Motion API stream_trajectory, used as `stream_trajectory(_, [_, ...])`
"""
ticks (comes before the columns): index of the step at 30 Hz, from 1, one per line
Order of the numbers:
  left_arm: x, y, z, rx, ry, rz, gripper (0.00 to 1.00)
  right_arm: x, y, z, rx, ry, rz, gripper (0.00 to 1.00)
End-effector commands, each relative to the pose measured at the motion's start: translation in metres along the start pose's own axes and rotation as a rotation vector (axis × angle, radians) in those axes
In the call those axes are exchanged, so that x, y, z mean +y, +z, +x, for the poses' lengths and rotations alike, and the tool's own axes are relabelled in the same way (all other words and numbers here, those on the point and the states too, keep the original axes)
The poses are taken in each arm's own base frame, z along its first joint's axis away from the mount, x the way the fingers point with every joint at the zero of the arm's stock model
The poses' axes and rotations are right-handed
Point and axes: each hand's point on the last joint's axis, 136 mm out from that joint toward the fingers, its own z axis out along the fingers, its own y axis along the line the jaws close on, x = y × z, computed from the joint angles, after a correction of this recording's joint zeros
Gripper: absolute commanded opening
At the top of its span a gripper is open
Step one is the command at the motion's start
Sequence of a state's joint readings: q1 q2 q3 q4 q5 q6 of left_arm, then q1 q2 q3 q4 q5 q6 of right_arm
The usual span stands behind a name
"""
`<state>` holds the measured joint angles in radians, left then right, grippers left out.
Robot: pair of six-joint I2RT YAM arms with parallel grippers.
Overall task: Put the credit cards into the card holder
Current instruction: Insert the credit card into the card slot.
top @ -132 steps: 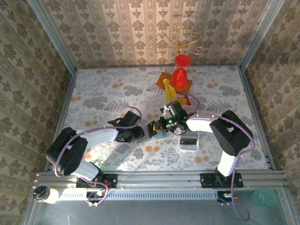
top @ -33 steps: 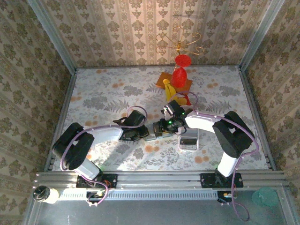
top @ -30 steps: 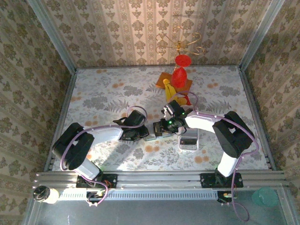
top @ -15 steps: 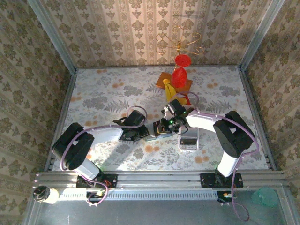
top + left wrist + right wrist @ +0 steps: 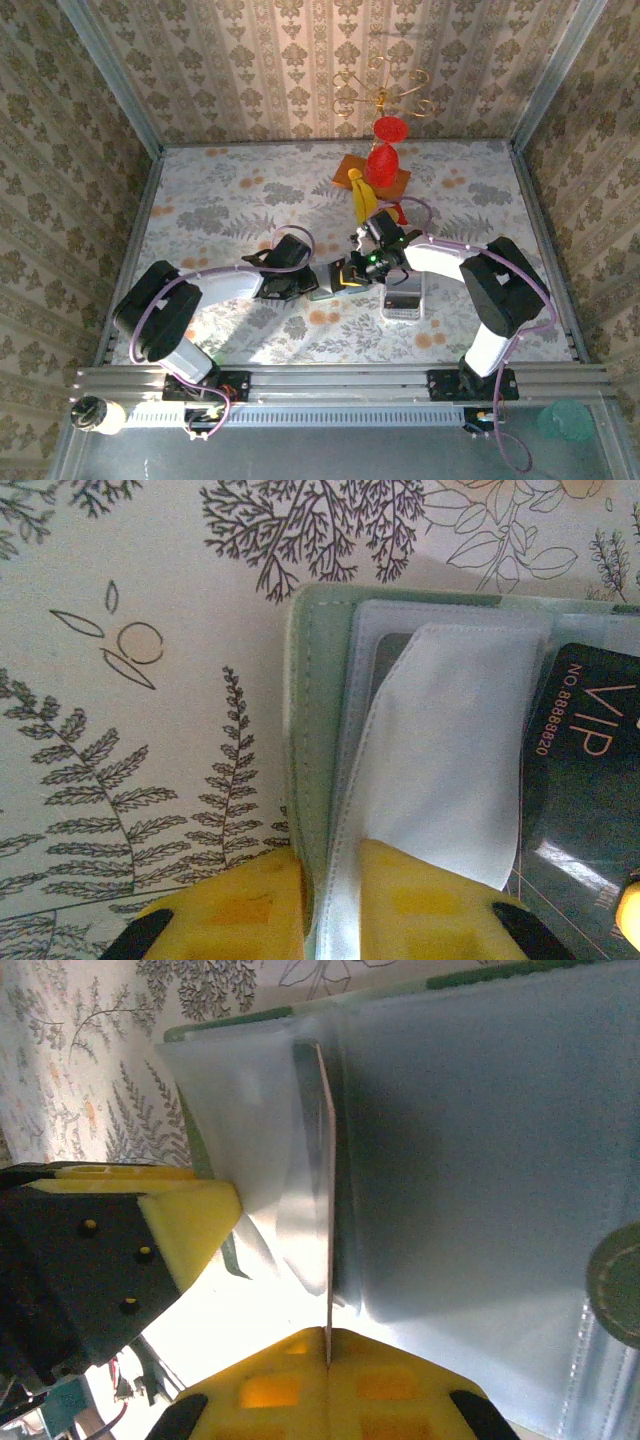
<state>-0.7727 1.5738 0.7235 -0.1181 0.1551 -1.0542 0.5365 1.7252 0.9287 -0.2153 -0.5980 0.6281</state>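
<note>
At mid-table, left gripper [image 5: 325,880] pinches the card holder [image 5: 310,730]; right gripper [image 5: 328,1360] clamps a credit card [image 5: 325,1210] edge-on.

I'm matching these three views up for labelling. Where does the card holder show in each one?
Top external: the card holder lies mid-table, left of the white device.
Left wrist: centre to right, green spine upright, clear sleeves beside it.
Right wrist: its clear sleeves span the right, green rim along the top.
Shared landmark: the floral tablecloth, left of the holder in both wrist views.
</note>
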Motion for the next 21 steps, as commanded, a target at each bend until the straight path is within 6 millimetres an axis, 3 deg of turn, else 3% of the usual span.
stream_trajectory(1, [0.054, 0.014, 0.036, 0.125, -0.021, -0.191, 0.17, 0.001, 0.007, 0.01, 0.055, 0.024, -0.041, 0.0])
stream_trajectory(21, [0.054, 0.013, 0.036, 0.121, -0.015, -0.187, 0.17, -0.001, 0.021, 0.018, 0.153, 0.057, -0.074, 0.0])
